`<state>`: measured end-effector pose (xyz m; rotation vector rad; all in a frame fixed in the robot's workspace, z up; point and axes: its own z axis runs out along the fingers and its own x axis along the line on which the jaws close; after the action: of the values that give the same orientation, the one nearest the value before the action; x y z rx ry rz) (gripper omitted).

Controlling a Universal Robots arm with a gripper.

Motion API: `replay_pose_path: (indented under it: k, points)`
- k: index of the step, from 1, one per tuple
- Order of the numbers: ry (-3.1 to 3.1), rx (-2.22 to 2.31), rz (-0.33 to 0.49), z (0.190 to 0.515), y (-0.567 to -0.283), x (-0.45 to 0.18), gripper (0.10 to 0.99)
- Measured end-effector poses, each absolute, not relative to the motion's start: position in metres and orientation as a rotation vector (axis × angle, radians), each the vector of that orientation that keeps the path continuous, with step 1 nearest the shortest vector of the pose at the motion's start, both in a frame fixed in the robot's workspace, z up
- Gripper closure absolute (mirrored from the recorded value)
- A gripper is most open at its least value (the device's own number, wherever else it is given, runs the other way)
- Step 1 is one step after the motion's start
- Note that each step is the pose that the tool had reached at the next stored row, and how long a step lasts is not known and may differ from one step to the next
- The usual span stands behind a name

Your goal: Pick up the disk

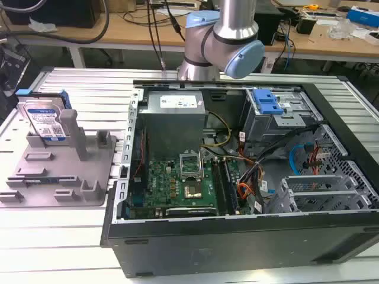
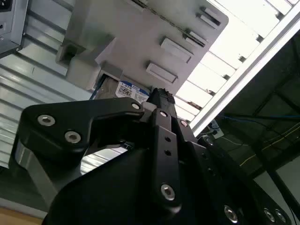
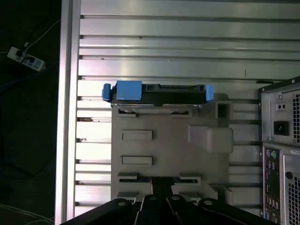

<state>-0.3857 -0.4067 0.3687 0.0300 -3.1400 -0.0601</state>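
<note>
**A:** Listing item one: the disk. Location?

**B:** It stands on edge in the grey fixture, at the end farther from the exterior camera, on the exterior view's left. Silver-grey body, white-and-blue label facing that camera, blue rails along the sides. In the first wrist view the disk is seen edge-on, with a blue rail end at each side, seated at one end of the grey fixture.

**A:** Item two: the gripper.

**B:** Black, with linked fingers. In the first wrist view the gripper has its fingers drawn together. No gap can be seen between them and nothing is held. Its tip appears over the fixture's edge opposite the disk, well apart from the disk. In the second wrist view the gripper again shows a single narrow tip, and the label of the disk is in sight beyond it, untouched.

**A:** Item three: surroundings.

**B:** One slatted metal table. One open computer case just beside the fixture, on the exterior view's right. One blue-handled drive cage inside the case. The arm is behind the case.
</note>
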Motion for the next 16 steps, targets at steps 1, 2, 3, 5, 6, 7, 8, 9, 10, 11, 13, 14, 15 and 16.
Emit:
replay_pose_path:
  k: [1,2,3,5,6,7,8,9,10,11,13,14,15,16]
  points:
    - [-3.14,0.03,-0.06,0.3687,-0.4067,-0.3857,0.98]
    - [-3.14,0.03,-0.06,0.3687,-0.4067,-0.3857,0.98]
    - [-3.14,0.03,-0.06,0.3687,-0.4067,-0.3858,0.98]
    - [-3.14,0.03,-0.06,0.3687,-0.4067,-0.3858,0.98]
    - [-3.14,0.03,-0.06,0.3687,-0.4067,-0.3857,0.98]
    - [-3.14,0.03,-0.06,0.3687,-0.4067,-0.3858,0.98]
    - [-3.14,0.03,-0.06,0.3687,-0.4067,-0.3857,0.98]
    - [-3.14,0.03,-0.06,0.3687,-0.4067,-0.3858,0.98]
    - [-3.14,0.03,-0.06,0.3687,-0.4067,-0.3857,0.98]
    - [-3.14,0.03,-0.06,0.3687,-0.4068,-0.3857,0.98]
    - [-3.14,0.03,-0.06,0.3687,-0.4067,-0.3857,0.98]
    - [-3.14,0.03,-0.06,0.3687,-0.4068,-0.3857,0.98]
    - [-3.14,0.031,-0.06,0.3687,-0.4067,-0.3857,0.98]
    - [-3.14,0.038,-0.06,0.3687,-0.4068,-0.3858,0.98]
